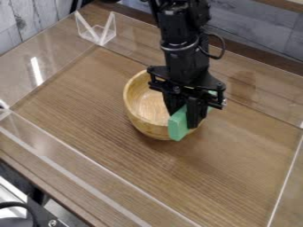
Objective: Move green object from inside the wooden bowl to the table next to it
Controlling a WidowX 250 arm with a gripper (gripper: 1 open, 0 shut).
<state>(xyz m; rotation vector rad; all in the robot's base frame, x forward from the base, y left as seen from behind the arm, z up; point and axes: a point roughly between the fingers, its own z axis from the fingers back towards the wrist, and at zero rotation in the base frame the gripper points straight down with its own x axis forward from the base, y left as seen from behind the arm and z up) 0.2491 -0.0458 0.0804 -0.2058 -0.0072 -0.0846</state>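
The green block (179, 125) is a small, flat, bright-green bar. It hangs slantwise, its middle clamped in the black pincer (185, 108), its lower end in front of the bowl's right rim; whether it touches the rim cannot be told. The bowl (144, 108) is round, light tan wood with a thick rim, upright near the middle of the surface (83, 97). The surface is brown wood grain with dark streaks.

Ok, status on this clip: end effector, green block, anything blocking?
End effector shut on green block, pointing down. Block lifted, hanging over the wooden bowl's right rim, not yet on the table. Nothing in the way.
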